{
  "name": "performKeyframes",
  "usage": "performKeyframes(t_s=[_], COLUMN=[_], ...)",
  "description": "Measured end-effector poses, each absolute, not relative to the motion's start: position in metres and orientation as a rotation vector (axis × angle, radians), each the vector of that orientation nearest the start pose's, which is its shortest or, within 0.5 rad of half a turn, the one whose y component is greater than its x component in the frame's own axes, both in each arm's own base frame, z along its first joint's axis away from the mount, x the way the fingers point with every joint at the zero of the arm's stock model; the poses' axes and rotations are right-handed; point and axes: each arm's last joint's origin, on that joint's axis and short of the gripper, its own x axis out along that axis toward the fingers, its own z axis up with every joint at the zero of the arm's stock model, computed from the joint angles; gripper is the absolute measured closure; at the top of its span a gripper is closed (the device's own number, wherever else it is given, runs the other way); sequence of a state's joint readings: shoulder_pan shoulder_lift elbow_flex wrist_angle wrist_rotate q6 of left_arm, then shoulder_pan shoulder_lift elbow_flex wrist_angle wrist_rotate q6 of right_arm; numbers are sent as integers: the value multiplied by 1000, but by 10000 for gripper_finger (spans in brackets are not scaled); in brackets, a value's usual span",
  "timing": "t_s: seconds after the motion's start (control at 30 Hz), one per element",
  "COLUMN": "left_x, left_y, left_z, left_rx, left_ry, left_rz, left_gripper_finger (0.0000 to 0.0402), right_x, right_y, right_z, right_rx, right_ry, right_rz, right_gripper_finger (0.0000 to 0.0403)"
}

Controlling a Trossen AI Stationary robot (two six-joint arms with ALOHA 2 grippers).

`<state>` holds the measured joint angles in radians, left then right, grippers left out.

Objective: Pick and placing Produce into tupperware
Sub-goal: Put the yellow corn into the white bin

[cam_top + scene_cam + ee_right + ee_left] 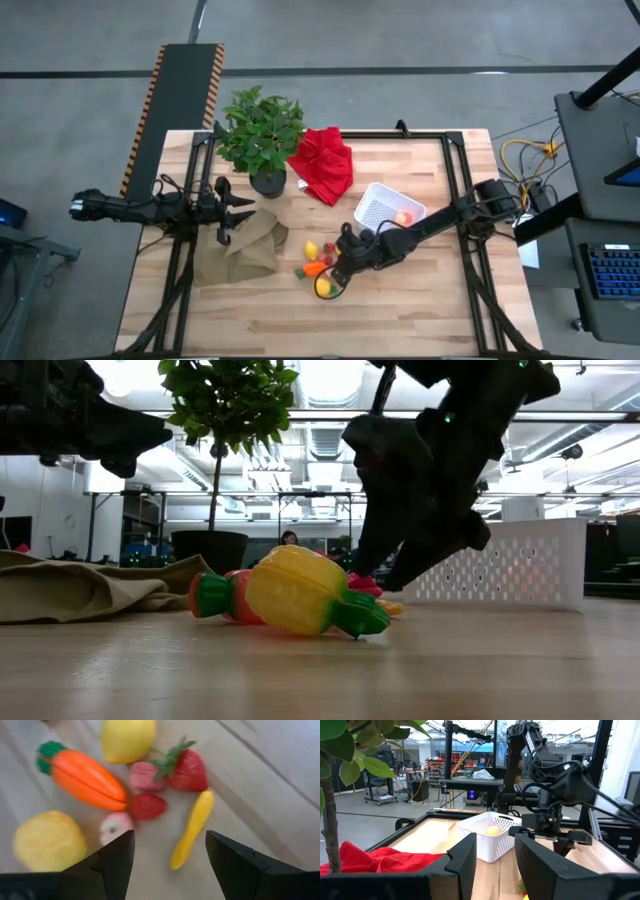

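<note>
The produce lies in a loose cluster on the wooden table: a lemon (127,737), an orange carrot (82,772), a strawberry (187,767), a long yellow piece (192,827), a small pink piece (115,826) and a round yellow fruit (50,840). My right gripper (170,855) hangs open just above them, slanting down, its fingers on either side of the long yellow piece and touching nothing. The white tupperware (388,208) stands behind it with one piece (492,830) inside. My left gripper (240,205) waits open over the tan cloth.
A potted green plant (262,135) and a crumpled red cloth (323,163) sit at the far side. A tan cloth (240,250) lies left of the produce. Bare wood stretches along the near edge (330,335).
</note>
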<state>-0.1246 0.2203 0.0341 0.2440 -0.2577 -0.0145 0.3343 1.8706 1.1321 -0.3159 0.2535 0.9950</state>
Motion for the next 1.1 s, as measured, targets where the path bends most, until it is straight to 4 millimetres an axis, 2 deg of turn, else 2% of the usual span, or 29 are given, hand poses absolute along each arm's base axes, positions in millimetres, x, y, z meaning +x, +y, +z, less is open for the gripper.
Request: performKeyframes(t_s=[0.1,0.4,0.47,0.63,0.77,0.93,1.1], left_x=[110,110,110,110,111,111,111], left_y=[-6,-6,-6,-6,-6,-7,-7], left_z=[180,180,180,180,179,178,177], left_rx=[-25,-27,-28,-28,-26,-26,-24], left_ry=[-58,-58,-58,-49,-39,-35,-25], left_rz=[130,130,131,134,134,133,126], left_gripper_finger=[281,281,281,281,281,281,281], right_x=[352,352,357,376,385,391,388], right_y=[119,125,129,140,144,148,147], right_z=[159,175,173,152,157,165,158], right_rx=[596,557,558,462,359,303,299], right_ry=[921,913,911,1027,1097,1092,1104], right_rz=[-405,-525,-531,-570,-650,-682,-698], right_gripper_finger=[167,168,168,168,168,168,168])
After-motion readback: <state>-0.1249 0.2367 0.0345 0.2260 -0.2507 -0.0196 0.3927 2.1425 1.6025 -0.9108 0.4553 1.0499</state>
